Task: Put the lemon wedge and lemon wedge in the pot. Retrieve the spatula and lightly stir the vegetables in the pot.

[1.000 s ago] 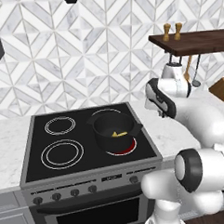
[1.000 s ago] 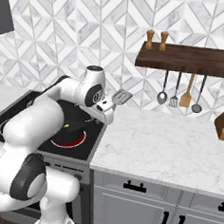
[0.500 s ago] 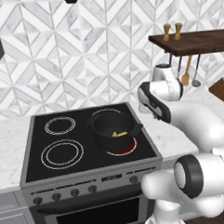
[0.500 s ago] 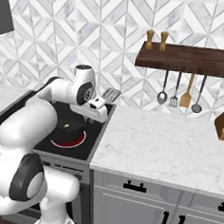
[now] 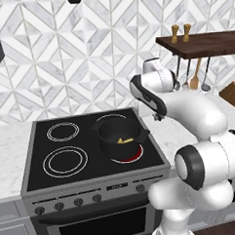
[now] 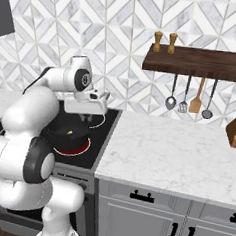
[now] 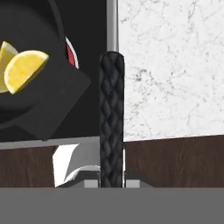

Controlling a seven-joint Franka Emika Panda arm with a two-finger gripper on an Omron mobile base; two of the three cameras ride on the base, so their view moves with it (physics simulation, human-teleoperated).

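My claw (image 7: 111, 181) is clamped shut on the spatula (image 7: 112, 118), whose black, cross-hatched handle runs straight up the middle of the hand view from between my fingers. In the right base view my claw (image 6: 93, 104) sits left of center, above the right edge of the stove, with the spatula's pale end (image 6: 103, 95) sticking out toward the right. To the upper left of the hand view lies the pot (image 7: 30, 87), dark and round, one flat side handle jutting toward the spatula, and inside it two yellow lemon wedges (image 7: 24, 70) lie next to each other. In the left base view the pot (image 5: 119, 139) stands on the lower right burner, which glows red under it, with the yellow wedges (image 5: 124, 140) on its bottom. The stove (image 5: 68, 156) has two unlit rings on its left half. The marble desk (image 6: 177, 155) spreads across the right of the right base view, and above it a wooden shelf (image 6: 199, 63) carries two small shakers, with utensils hanging beneath it.
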